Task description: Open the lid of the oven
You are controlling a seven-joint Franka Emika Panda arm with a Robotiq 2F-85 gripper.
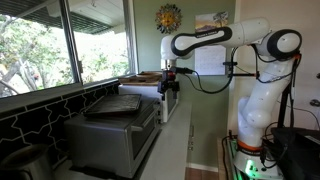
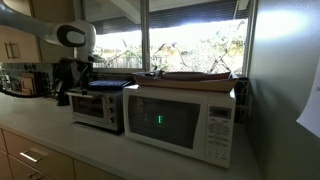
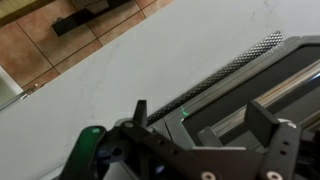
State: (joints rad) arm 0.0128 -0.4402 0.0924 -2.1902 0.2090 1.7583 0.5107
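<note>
The oven (image 1: pixel 108 138) is a dark grey box on the counter, and it also shows in an exterior view (image 2: pixel 98 107) beside the white appliance. Its lid (image 2: pixel 96 111) is upright against the front. In the wrist view the oven's top front edge (image 3: pixel 250 75) and a long bar on the lid (image 3: pixel 232 113) lie just under my fingers. My gripper (image 3: pixel 200 120) is open, one finger on each side of the bar, not touching it. In the exterior views my gripper (image 1: pixel 170 82) (image 2: pixel 74 76) hovers at the oven's upper front.
A flat dark tray (image 1: pixel 116 104) lies on top of the oven. A white microwave (image 2: pixel 182 121) stands next to it with a brown tray with raised sides on top. The pale countertop (image 3: pixel 110 90) runs in front, and windows are behind.
</note>
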